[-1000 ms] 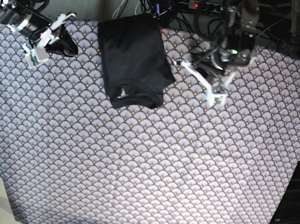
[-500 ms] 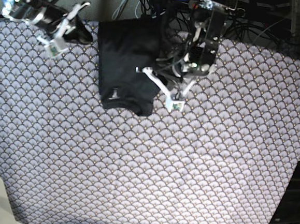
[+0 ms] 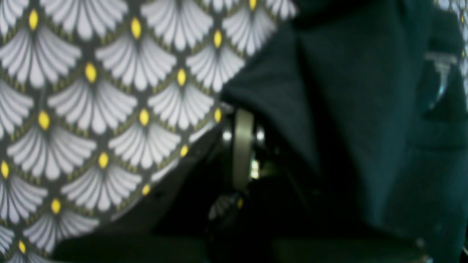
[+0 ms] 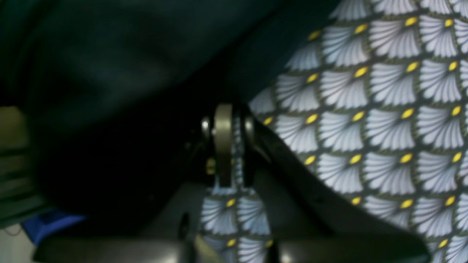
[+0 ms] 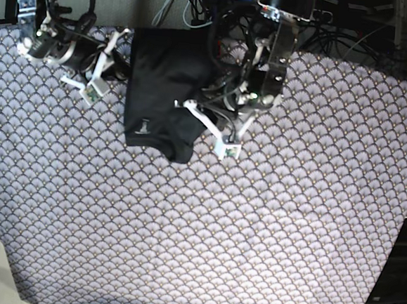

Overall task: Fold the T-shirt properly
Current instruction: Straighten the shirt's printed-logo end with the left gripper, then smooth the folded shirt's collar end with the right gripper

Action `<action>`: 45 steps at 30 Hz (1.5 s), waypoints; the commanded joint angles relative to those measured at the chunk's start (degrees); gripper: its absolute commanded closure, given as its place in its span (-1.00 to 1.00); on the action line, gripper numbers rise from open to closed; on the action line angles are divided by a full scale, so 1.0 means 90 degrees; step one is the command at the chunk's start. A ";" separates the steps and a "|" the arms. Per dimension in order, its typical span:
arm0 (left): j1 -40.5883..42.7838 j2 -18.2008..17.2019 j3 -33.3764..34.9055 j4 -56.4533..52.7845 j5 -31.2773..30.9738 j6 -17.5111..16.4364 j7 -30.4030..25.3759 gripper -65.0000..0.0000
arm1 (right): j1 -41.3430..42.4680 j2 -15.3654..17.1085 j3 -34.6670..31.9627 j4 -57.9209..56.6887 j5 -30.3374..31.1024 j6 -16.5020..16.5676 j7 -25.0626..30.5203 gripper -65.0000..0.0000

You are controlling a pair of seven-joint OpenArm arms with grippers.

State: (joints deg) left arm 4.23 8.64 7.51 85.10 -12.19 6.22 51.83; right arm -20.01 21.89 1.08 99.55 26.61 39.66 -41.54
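Base view: folded black T-shirt (image 5: 163, 85) lies at far centre-left of the scallop-patterned cloth (image 5: 253, 233). Left gripper (image 5: 192, 119), jaws closed, presses at its right edge. Right gripper (image 5: 119, 54), nearly closed, meets its left edge; grip unclear.

We see the T-shirt (image 5: 163, 85) lying folded on the patterned cloth (image 5: 204, 229) near its far edge, between our two grippers: the right gripper (image 5: 100, 80) at its left side, the left gripper (image 5: 216, 128) at its right side.
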 commanded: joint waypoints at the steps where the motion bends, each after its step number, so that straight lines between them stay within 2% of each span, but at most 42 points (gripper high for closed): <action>1: -0.0065 0.0040 0.0011 -0.0034 0.0118 0.0066 -0.0069 1.00 | 0.0001 0.0083 0.0060 0.0070 0.0096 0.0038 0.0088 0.93; 8: -0.0543 0.0040 -0.0009 -0.0943 0.0099 0.0056 -0.0616 1.00 | -0.0038 0.0239 0.0080 0.0373 0.0096 0.0038 0.0010 0.93; 12: -0.0748 0.0040 0.0001 -0.1314 -0.0653 0.0066 -0.0734 1.00 | -0.0028 0.0230 0.0031 0.0548 0.0106 0.0038 -0.0186 0.93; 16: -0.0748 0.0040 0.0020 -0.1333 -0.1093 0.0066 -0.0734 1.00 | 0.0040 0.0181 0.0031 0.0597 0.0106 0.0038 -0.0225 0.93; 19: -0.0748 0.0040 0.0011 -0.1285 -0.1132 0.0066 -0.0734 1.00 | 0.0167 0.0083 0.0060 0.0578 0.0066 0.0038 -0.0215 0.93; 23: -0.0748 0.0040 -0.0019 -0.1021 -0.1122 0.0066 -0.0704 1.00 | 0.0343 0.0357 0.0158 0.0617 0.0066 0.0038 -0.0234 0.93; 27: -0.0807 -0.0379 -0.0038 -0.0308 -0.1132 0.0066 -0.0656 1.00 | 0.0294 0.0474 0.0793 0.1095 0.0086 0.0038 -0.0537 1.00; 30: -0.0778 -0.0799 -0.0390 0.0210 -0.1142 0.0066 -0.0646 1.00 | 0.0040 0.0464 0.1340 0.1545 0.0115 0.0038 -0.0606 1.00; 34: -0.0533 -0.1278 -0.1249 0.0933 -0.1142 0.0066 -0.0118 1.00 | -0.0282 0.0191 0.1770 0.1613 0.0320 0.0038 -0.0625 1.00; 38: -0.0055 -0.1610 -0.2050 0.1568 -0.1142 0.0017 0.0272 1.00 | -0.0731 -0.0396 0.2161 0.1623 0.0447 0.0038 -0.0566 1.00; 41: 0.0355 -0.1864 -0.2236 0.1773 -0.1142 0.0017 0.0233 1.00 | -0.0790 -0.0786 0.2268 0.1642 0.0428 0.0038 -0.0566 1.00; 45: 0.0746 -0.1981 -0.2275 0.1724 -0.1132 0.0017 0.0214 1.00 | -0.0751 -0.0962 0.2219 0.1642 0.0447 0.0038 -0.0625 1.00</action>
State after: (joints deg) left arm 11.53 -8.86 -12.78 99.70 -22.04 6.61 54.52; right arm -26.79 12.80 20.82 113.27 29.63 39.79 -48.27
